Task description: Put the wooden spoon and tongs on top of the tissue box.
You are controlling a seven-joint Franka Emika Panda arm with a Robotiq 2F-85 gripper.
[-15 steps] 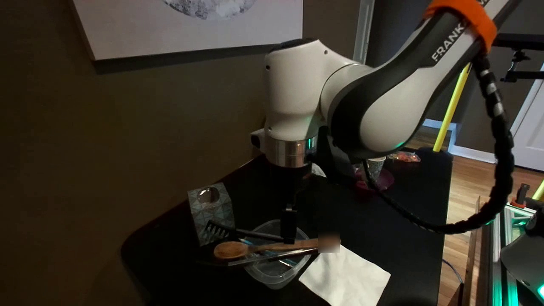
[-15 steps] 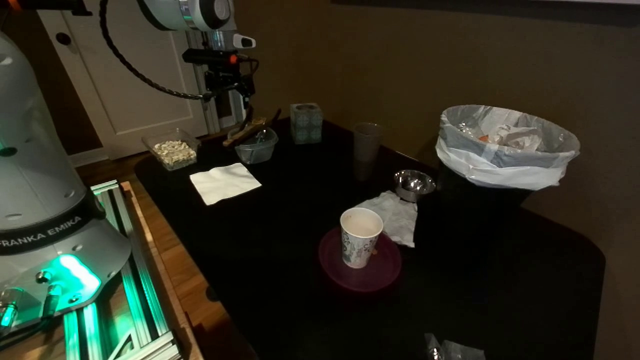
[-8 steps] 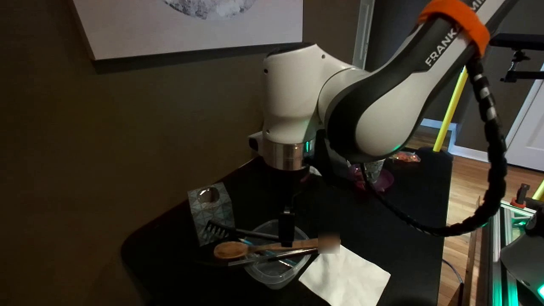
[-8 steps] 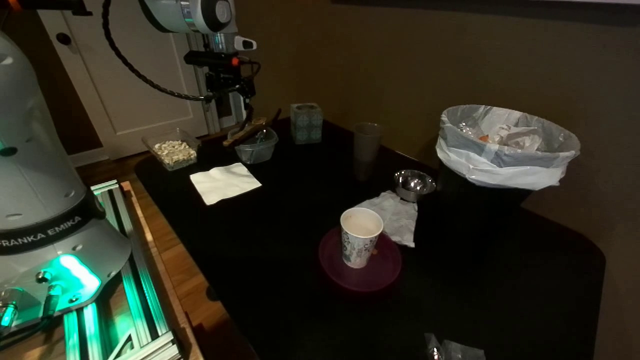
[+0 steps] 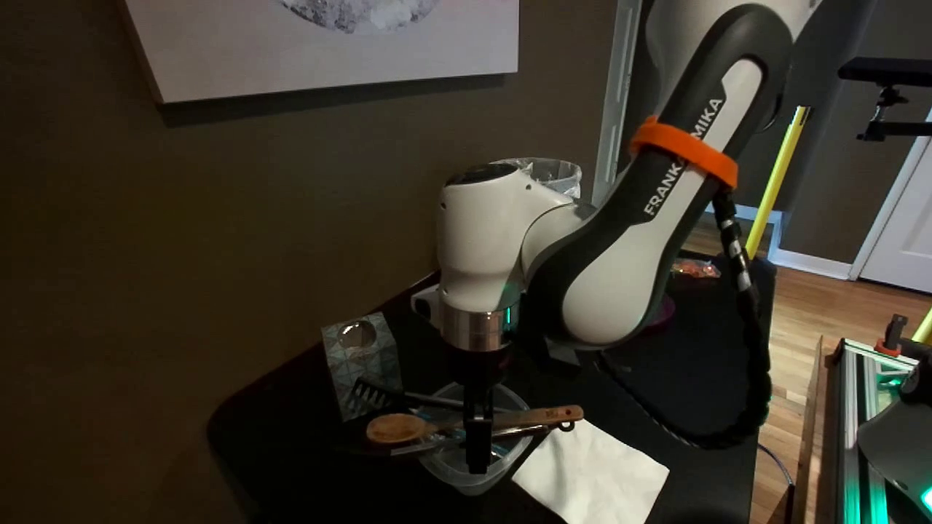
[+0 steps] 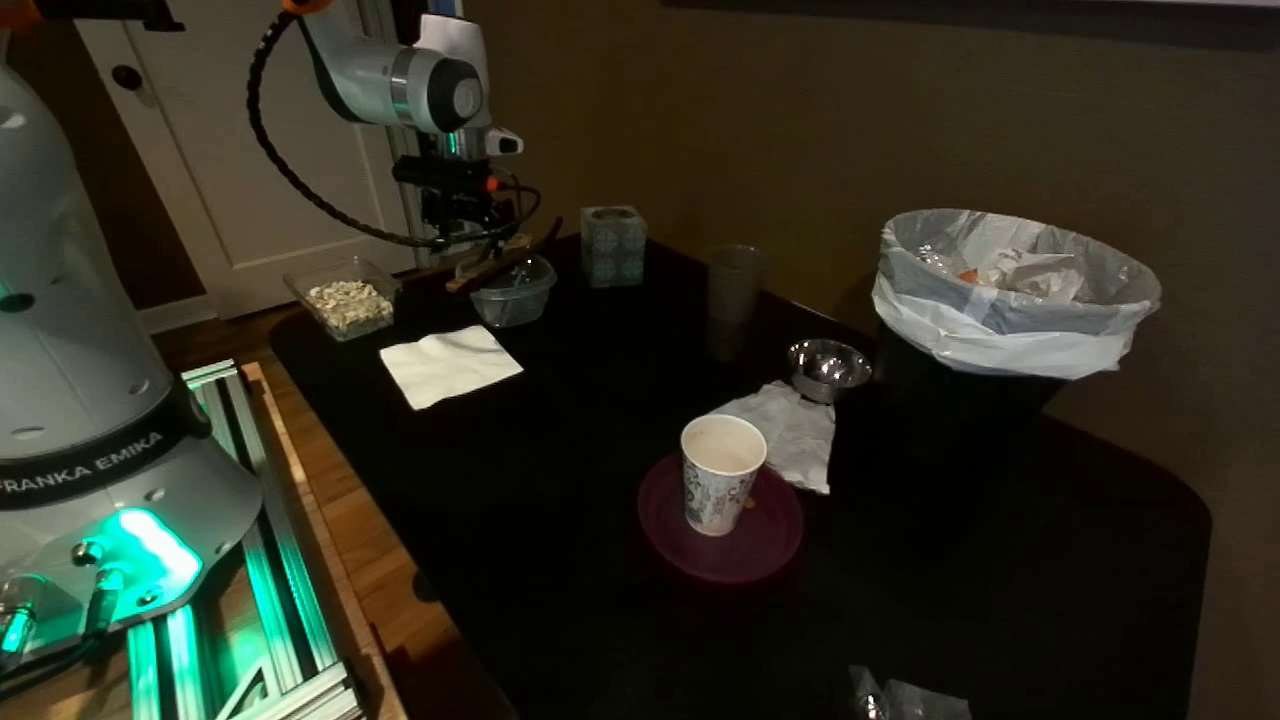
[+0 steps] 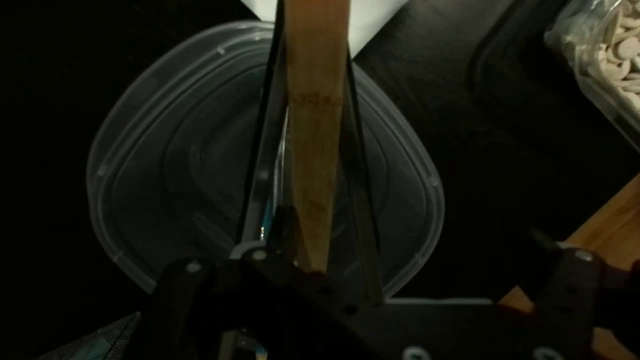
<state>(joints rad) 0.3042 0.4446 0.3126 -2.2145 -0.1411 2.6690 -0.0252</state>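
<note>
The wooden spoon [image 5: 397, 428] lies across the clear container, and its handle [image 7: 315, 125] runs up the wrist view. The dark tongs [image 5: 375, 394] lie there too, one arm [image 7: 265, 155] on each side of the spoon handle in the wrist view. The patterned tissue box [image 5: 364, 364] stands behind the container by the wall; it also shows in an exterior view [image 6: 613, 245]. My gripper [image 7: 415, 230] is open, its fingers wide apart. One finger is over the spoon handle's left edge, the other off to the right. In an exterior view the fingers [image 5: 478, 447] overlap the handles; contact cannot be told.
The clear container [image 5: 466, 480] is under the utensils. A white napkin [image 5: 593, 473] lies beside it. A tub of pale pieces [image 6: 348, 305] is near. Farther off are a tall cup [image 6: 733, 300], metal bowl [image 6: 828, 370], paper cup [image 6: 718, 480] on a plate, and a bin [image 6: 1015, 330].
The arm has come down, and my gripper is now lower over the container and utensils. The spoon, tongs and tissue box have not moved.
</note>
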